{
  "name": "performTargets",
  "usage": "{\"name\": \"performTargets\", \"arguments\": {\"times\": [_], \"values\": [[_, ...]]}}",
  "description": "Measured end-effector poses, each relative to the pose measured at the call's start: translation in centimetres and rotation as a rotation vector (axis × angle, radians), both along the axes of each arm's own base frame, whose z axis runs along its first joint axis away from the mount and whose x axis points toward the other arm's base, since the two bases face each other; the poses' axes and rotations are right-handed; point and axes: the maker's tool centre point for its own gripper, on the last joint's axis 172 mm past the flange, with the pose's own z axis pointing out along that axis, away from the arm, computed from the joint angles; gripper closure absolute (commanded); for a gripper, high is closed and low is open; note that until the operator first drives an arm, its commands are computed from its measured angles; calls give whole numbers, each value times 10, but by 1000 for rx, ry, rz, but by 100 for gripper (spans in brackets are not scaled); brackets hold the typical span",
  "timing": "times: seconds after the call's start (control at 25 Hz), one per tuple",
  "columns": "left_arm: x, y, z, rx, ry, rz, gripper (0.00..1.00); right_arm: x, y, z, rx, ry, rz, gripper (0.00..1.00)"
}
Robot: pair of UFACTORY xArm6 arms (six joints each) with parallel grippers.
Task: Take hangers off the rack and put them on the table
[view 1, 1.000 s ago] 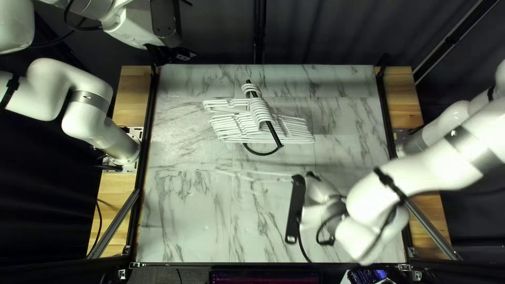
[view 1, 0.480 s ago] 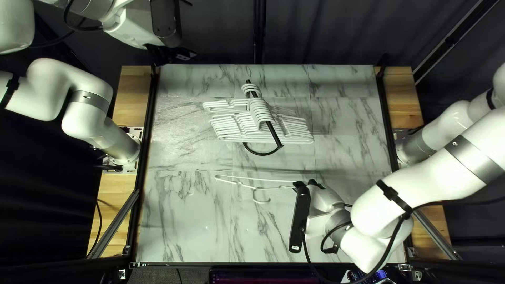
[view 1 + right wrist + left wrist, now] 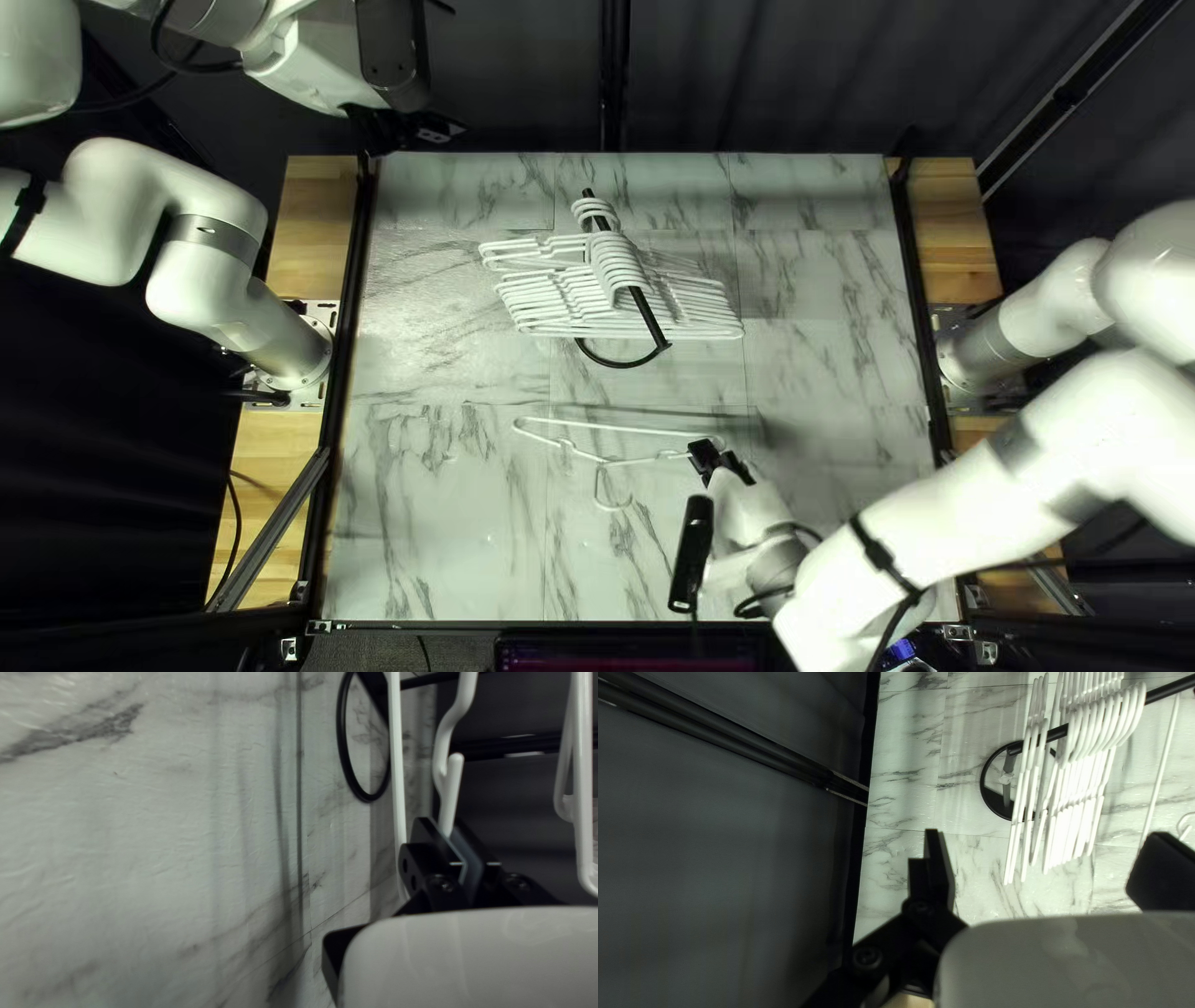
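My right gripper [image 3: 715, 458] holds one white hanger [image 3: 610, 427] by an end, over the table's near half. In the right wrist view, the right gripper [image 3: 458, 835] pinches the hanger [image 3: 448, 799] between both fingers. Several white hangers [image 3: 623, 305] hang bunched on the black rack [image 3: 647, 320], whose curved base shows beneath. My left gripper [image 3: 405, 127] is raised at the table's far left corner. Seen from its wrist, the left gripper [image 3: 1047, 862] has widely parted fingers, nothing between them, with the racked hangers [image 3: 1077, 809] beyond.
The marble-patterned table [image 3: 430, 498] has dark rails along both sides. My right forearm [image 3: 984, 498] reaches over its near right part. A dark curtain [image 3: 772, 75] stands behind the far edge.
The right gripper has turned and its arm has shifted over the near right of the table, with the held hanger tilting along. My left arm and the racked hangers look unmoved.
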Motion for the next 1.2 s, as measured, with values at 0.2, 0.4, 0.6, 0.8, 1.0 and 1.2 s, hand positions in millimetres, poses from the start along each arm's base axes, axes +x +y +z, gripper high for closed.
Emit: {"name": "performTargets", "arguments": {"times": [0.2, 0.4, 0.6, 0.8, 1.0, 1.2], "values": [[0, 0, 0, 0, 0, 0, 0, 1, -1, -9, -44, 18, -2, 100], [0, 0, 0, 0, 0, 0, 0, 1, -1, -9, -42, 16, 0, 100], [0, 0, 0, 0, 0, 0, 0, 1, 8, -18, -16, -1, 20, 100], [0, 0, 0, 0, 0, 0, 0, 5, 15, -35, -101, -39, 0, 100], [0, 0, 0, 0, 0, 0, 0, 2, 8, -37, -167, -73, -10, 100], [0, 0, 0, 0, 0, 0, 0, -3, -5, -38, -181, -69, 9, 100]]}}
